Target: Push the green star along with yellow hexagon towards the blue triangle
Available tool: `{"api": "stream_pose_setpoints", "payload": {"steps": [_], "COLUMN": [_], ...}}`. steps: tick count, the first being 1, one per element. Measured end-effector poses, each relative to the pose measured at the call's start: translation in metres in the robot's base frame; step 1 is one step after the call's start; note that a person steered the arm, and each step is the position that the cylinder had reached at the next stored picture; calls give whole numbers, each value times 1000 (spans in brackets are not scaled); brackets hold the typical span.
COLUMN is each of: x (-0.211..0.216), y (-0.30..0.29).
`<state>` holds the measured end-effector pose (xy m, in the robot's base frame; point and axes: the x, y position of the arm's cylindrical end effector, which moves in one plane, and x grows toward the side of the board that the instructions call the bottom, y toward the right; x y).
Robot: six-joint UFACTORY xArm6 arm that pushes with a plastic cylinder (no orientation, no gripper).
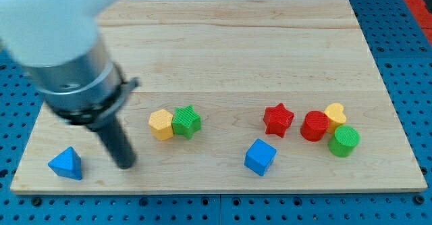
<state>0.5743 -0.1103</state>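
The green star (187,121) sits just left of the board's centre, touching the yellow hexagon (161,124) on its left side. The blue triangle (66,163) lies near the board's bottom-left corner. My tip (125,164) rests on the board between the triangle and the hexagon, below and to the left of the hexagon, apart from both. The rod rises up and to the left into the large blurred arm body.
A blue cube (260,157) lies at bottom centre. A red star (278,119) is right of centre. Further right are a red cylinder (314,126), a yellow heart (335,114) and a green cylinder (344,140), clustered together on the wooden board (236,49).
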Motion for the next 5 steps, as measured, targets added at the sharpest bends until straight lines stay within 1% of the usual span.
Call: {"api": "stream_pose_setpoints", "payload": {"steps": [1, 2, 3, 4, 5], "x": [-3, -38, -66, -66, -80], "y": [63, 94, 102, 54, 25]}}
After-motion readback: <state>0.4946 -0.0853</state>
